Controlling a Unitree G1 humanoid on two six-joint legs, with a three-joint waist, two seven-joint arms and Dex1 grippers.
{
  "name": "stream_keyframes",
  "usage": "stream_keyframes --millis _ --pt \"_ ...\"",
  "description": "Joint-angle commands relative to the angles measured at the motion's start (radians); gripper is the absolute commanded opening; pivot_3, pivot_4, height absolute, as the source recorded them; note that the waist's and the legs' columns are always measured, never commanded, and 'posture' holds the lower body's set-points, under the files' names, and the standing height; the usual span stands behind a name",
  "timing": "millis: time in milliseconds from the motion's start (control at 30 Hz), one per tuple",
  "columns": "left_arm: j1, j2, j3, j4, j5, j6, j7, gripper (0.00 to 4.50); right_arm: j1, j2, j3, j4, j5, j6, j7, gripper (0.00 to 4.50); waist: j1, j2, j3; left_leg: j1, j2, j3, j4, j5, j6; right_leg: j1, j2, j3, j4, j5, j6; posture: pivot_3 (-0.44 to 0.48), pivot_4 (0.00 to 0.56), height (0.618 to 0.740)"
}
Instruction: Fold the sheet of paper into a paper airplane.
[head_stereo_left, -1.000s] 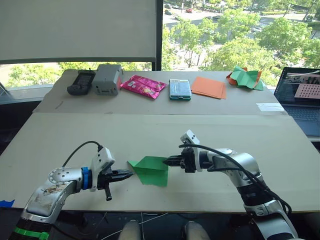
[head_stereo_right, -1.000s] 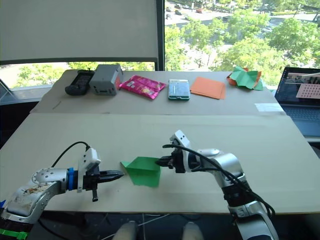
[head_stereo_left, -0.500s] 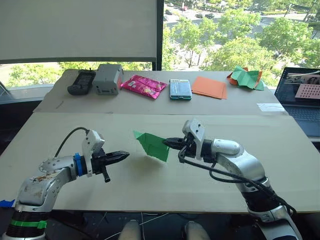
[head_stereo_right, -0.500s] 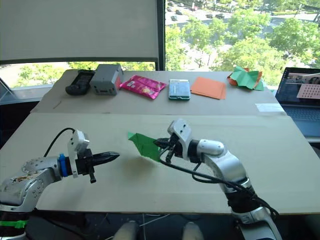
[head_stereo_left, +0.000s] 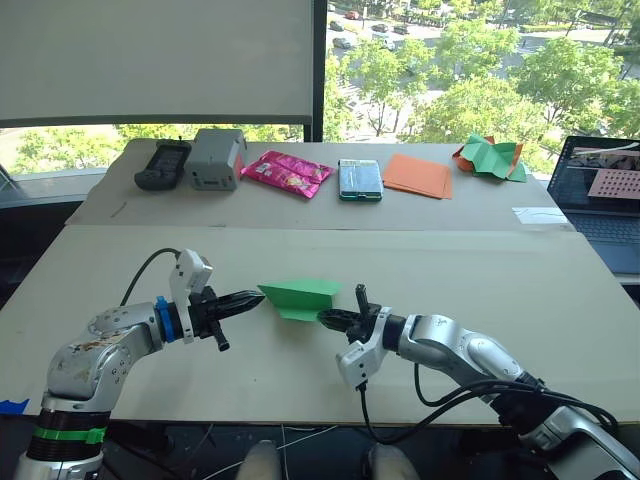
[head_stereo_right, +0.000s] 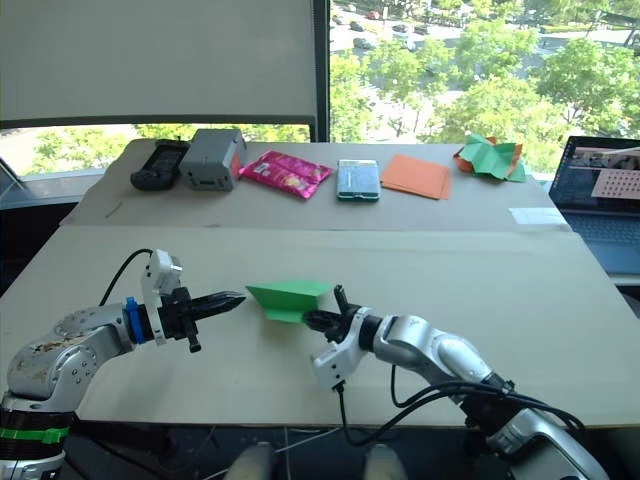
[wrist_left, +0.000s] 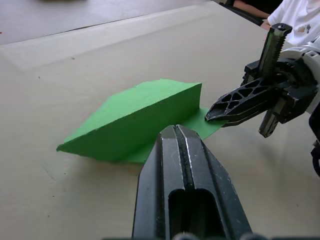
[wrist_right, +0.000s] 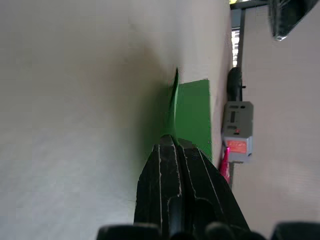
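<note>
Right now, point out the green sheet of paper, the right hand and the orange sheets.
sheet of paper (head_stereo_left: 296, 292), left eye view, upper folded flap.
right hand (head_stereo_left: 327, 318), left eye view, fingertips pinching the paper.
orange sheets (head_stereo_left: 418, 174), left eye view, middle.

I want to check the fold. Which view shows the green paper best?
The left wrist view: the green paper is large there, one flap raised. The eye views show it small between both claws. The right wrist view shows it edge-on.
</note>
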Motion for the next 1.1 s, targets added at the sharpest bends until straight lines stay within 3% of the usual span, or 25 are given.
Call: stream_keyframes --millis 33,200,400,533,667,900,1100 --pt "-0.013 0.009 0.013 -0.036 -0.022 0.009 0.002 0.00 0.004 0.004 -0.038 -0.001 0.067 -0.022 0.034 0.89 -0.003 -0.001 0.000 0.001 0.000 0.000 0.000 0.000 0.000 0.002 0.000 0.000 0.000 0.000 0.000 0.000 0.150 0.706" --pt "-0.004 0.012 0.014 -0.047 -0.023 0.017 0.007 0.00 0.044 -0.015 -0.083 -0.077 0.250 0.018 0.193 2.62 -0.004 -0.001 0.001 0.007 0.000 0.000 0.000 -0.001 -0.002 0.009 0.000 0.000 -0.001 0.000 0.000 0.000 0.150 0.706" --pt "0.003 0.010 0.007 -0.045 -0.017 0.015 0.003 0.00 0.066 0.063 -0.165 -0.274 0.519 0.310 0.376 2.62 -0.006 -0.002 0.001 0.007 0.001 -0.001 0.000 -0.001 -0.002 0.010 0.001 0.000 0.000 0.000 0.000 0.000 0.150 0.706" --pt "-0.004 0.003 -0.002 -0.028 -0.010 0.004 -0.002 0.00 0.065 0.172 -0.184 -0.310 0.609 0.611 0.420 1.42 -0.004 -0.001 0.001 0.009 0.001 -0.001 0.000 -0.005 -0.007 0.011 0.001 0.000 0.000 0.000 0.000 0.000 0.150 0.706" --pt "-0.011 0.000 -0.008 -0.007 0.001 -0.012 -0.012 0.00 0.068 0.241 -0.173 -0.286 0.617 0.763 0.414 0.08 0.002 -0.001 0.001 0.008 0.001 -0.001 0.000 -0.005 -0.007 0.010 0.001 0.000 0.000 0.000 0.000 0.000 0.150 0.706" --pt "-0.039 -0.008 -0.018 0.019 0.011 -0.042 -0.022 0.00 0.084 0.280 -0.134 -0.227 0.577 0.870 0.400 0.03 0.004 -0.001 0.001 0.007 0.001 -0.001 0.000 -0.005 -0.007 0.008 0.001 0.000 0.000 0.000 0.000 0.000 0.150 0.706" --pt "-0.189 -0.063 -0.082 0.152 0.070 -0.101 -0.027 0.00 0.114 0.299 -0.134 -0.187 0.609 1.000 0.413 0.03 0.016 0.000 -0.001 0.006 0.001 -0.001 0.000 -0.005 -0.007 0.009 0.001 -0.001 0.000 0.000 0.000 0.000 0.150 0.706"
